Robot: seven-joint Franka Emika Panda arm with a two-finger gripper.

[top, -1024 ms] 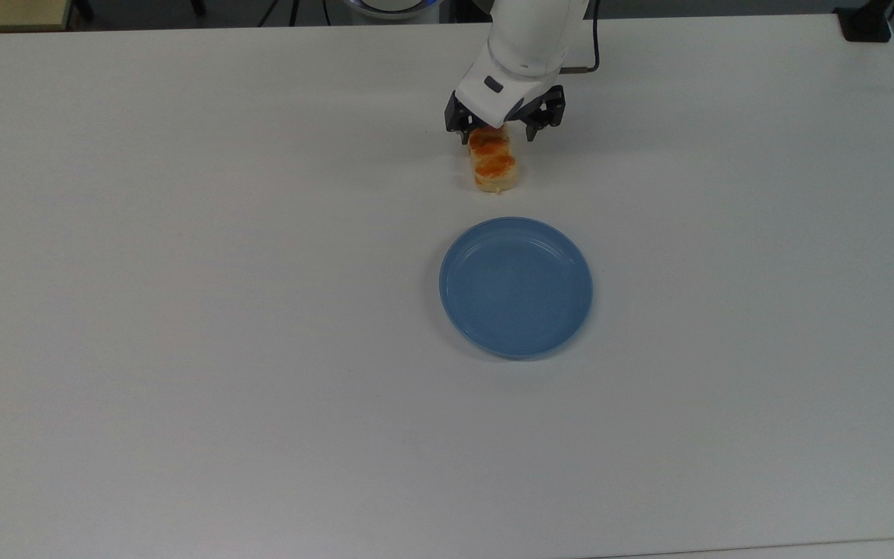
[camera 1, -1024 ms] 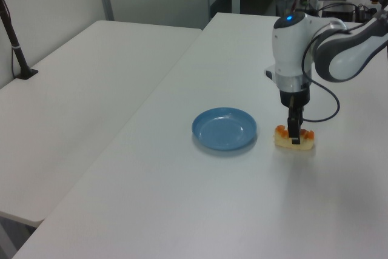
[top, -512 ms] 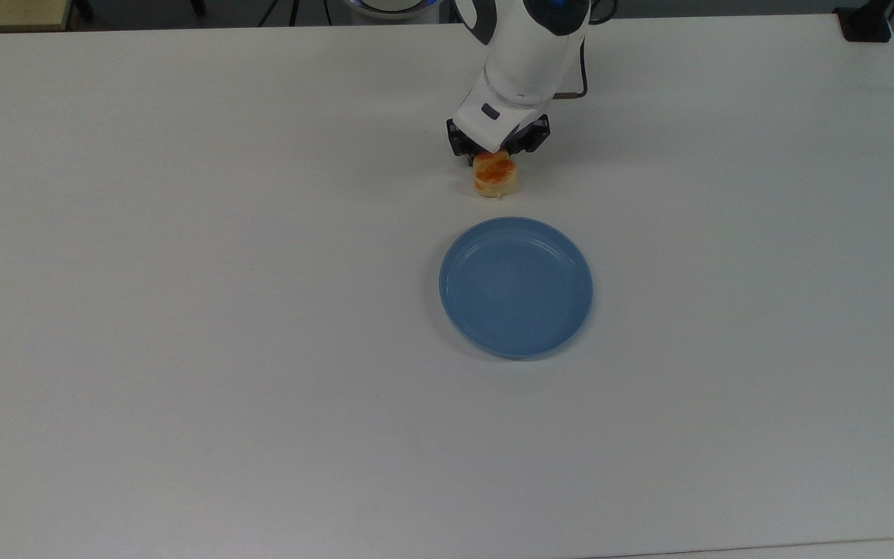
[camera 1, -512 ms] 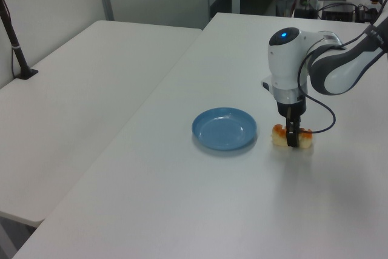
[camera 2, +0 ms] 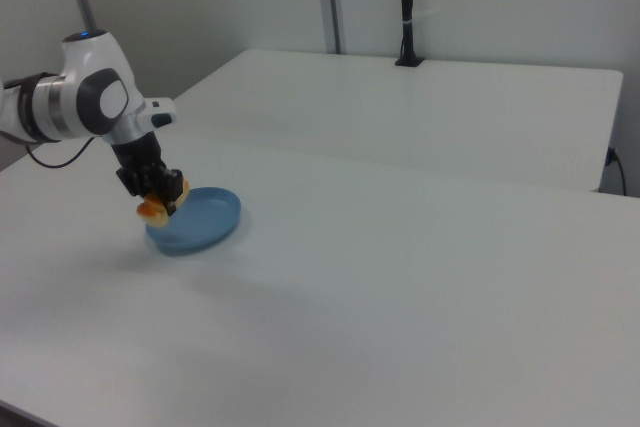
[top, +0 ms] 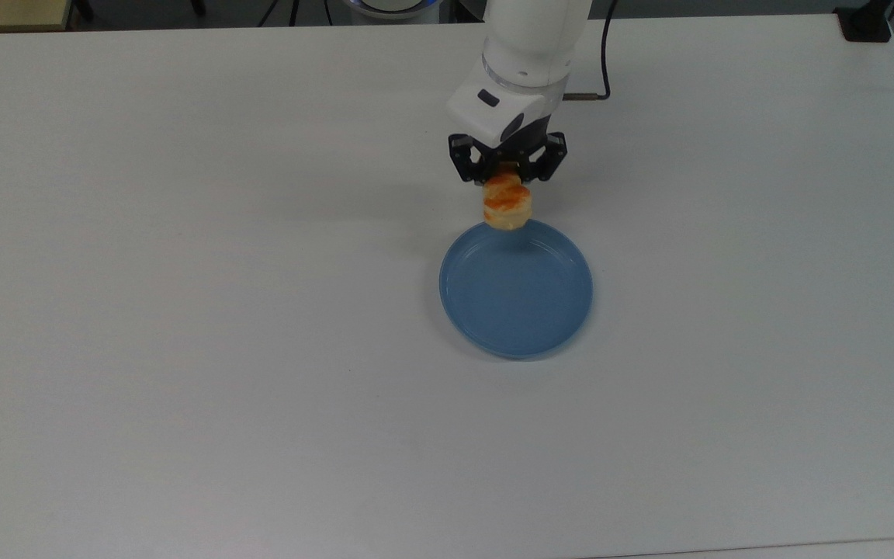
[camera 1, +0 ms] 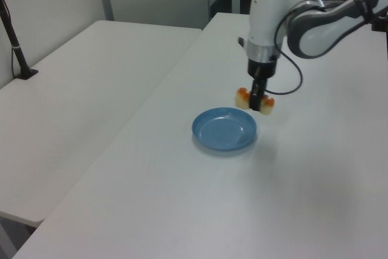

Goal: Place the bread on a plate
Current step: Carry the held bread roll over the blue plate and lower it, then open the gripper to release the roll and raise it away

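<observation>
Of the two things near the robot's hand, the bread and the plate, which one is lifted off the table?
The bread: the hand is shut on it and holds it in the air by the rim of the blue plate, which lies flat on the white table.

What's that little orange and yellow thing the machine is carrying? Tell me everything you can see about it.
It is the bread, a small oblong piece with pale-yellow sides and orange-brown glazed bumps on top. The claw grips it around its middle and holds it level in the air, off the white table. It hangs over the near rim of the blue plate, the rim closest to the arm, and touches nothing but the claw.
</observation>
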